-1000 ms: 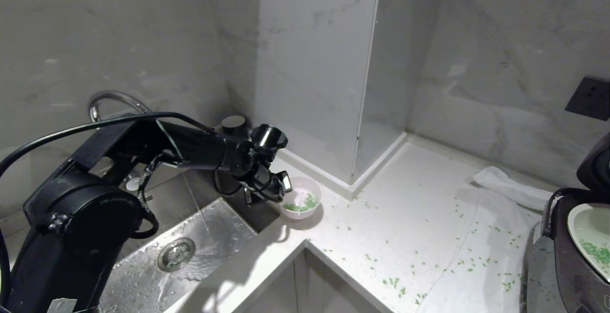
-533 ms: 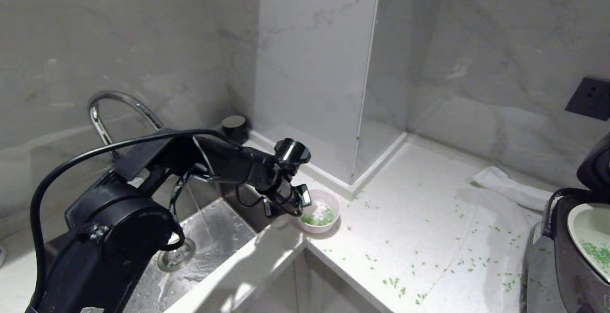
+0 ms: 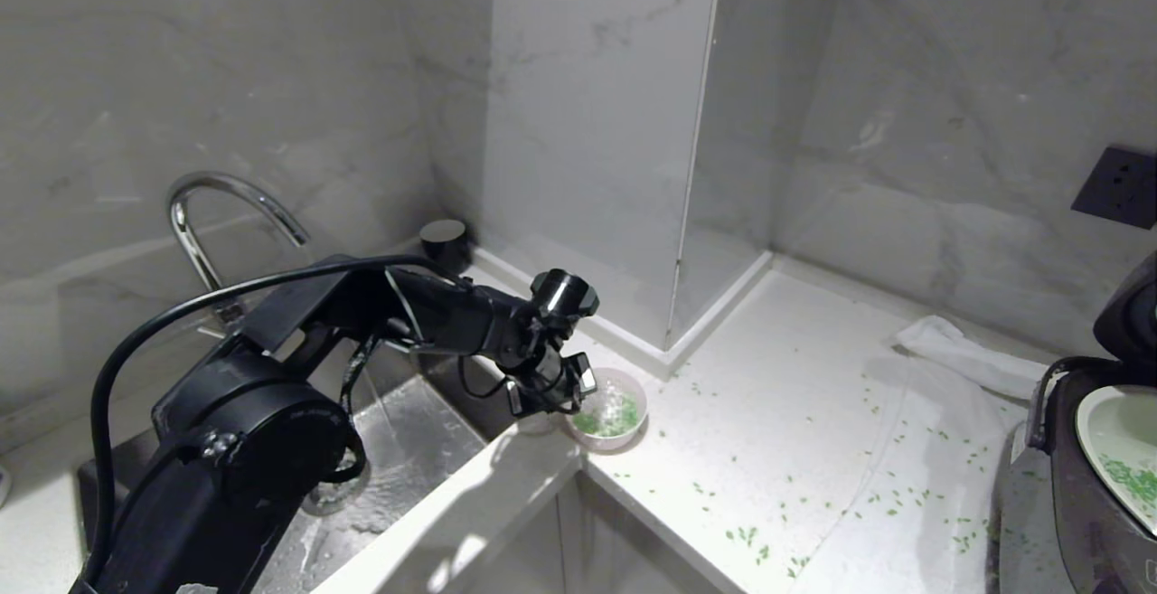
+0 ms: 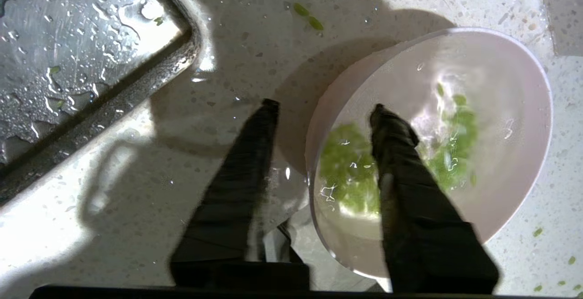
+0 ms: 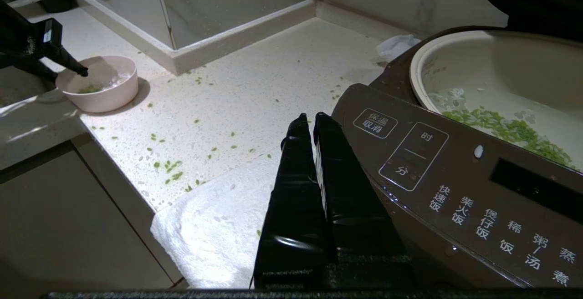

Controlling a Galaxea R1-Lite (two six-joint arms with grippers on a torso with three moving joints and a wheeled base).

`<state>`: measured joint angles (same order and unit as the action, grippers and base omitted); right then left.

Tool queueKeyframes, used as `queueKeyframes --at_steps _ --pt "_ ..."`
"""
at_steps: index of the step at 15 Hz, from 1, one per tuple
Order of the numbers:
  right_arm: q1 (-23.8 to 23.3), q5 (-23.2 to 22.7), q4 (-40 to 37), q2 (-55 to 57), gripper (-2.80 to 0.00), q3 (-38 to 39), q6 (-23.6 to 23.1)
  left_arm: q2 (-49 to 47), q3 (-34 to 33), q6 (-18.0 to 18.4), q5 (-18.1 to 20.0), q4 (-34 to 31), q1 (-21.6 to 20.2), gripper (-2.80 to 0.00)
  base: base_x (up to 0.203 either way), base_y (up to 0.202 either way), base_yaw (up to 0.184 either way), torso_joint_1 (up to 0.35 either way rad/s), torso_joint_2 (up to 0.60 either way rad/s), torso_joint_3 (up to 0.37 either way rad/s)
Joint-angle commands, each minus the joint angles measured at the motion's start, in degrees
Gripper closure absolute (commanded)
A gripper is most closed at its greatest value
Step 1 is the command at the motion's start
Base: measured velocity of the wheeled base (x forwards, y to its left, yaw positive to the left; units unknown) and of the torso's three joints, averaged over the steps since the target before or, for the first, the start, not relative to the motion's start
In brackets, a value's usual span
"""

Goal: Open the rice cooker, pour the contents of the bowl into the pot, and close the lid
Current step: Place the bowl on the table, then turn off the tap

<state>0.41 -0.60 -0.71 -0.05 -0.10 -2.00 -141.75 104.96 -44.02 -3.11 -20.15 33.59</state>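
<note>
Two grippers in view. Left gripper at the bowl, black tapered fingers parted to a moderate gap and straddling the near rim: one finger inside over the contents, the other outside over the counter; rim between them, not pinched. Bowl small, round, smooth pale pink, standing upright on the speckled white stone counter just beside the corner of the wet steel sink, at about 9 o'clock from the rice cooker and well apart from it. Contents: small green grains under clear, rippling water.

Right gripper with glossy black fingers pressed together, empty, hovering over the white textured cloth beside the cooker's front panel.

Rice cooker dark brown-grey, rounded, matte, with white Chinese labels and a dark display strip; lid raised at 12 o'clock of the pot. Pot round, smooth-walled, pale, holding a thin patch of green grains.

Scattered green grains across counter and cloth. Curved chrome faucet behind the sink; marble-patterned wall panels; dark wall socket at 1 o'clock.
</note>
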Motion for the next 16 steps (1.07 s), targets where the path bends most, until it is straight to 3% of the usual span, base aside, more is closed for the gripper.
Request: queueKeyframes --at_steps 1,9,15,16 --pt "0.02 -0.02 0.0 0.05 0.0 0.01 -0.02 -0.1 0.24 -0.28 -0.14 -0.15 -0.19 -2.8 0.0 0.0 0.0 0.0 0.0 0.0" --pt "0.02 -0.02 0.0 0.05 0.0 0.01 -0.02 13.25 -1.6 -0.09 -0.1 -6.68 -4.34 -2.8 0.0 0.0 0.0 0.0 0.0 0.0" --pt "0.02 -0.02 0.0 0.05 0.0 0.01 -0.02 26.67 -16.69 0.25 0.34 -8.31 -10.43 -2.8 0.0 0.0 0.0 0.0 0.0 0.0" --pt "0.02 -0.02 0.0 0.05 0.0 0.01 -0.02 28.49 -18.76 0.3 0.41 -8.27 -11.56 0.0 0.0 0.0 0.0 0.0 0.0 0.0"
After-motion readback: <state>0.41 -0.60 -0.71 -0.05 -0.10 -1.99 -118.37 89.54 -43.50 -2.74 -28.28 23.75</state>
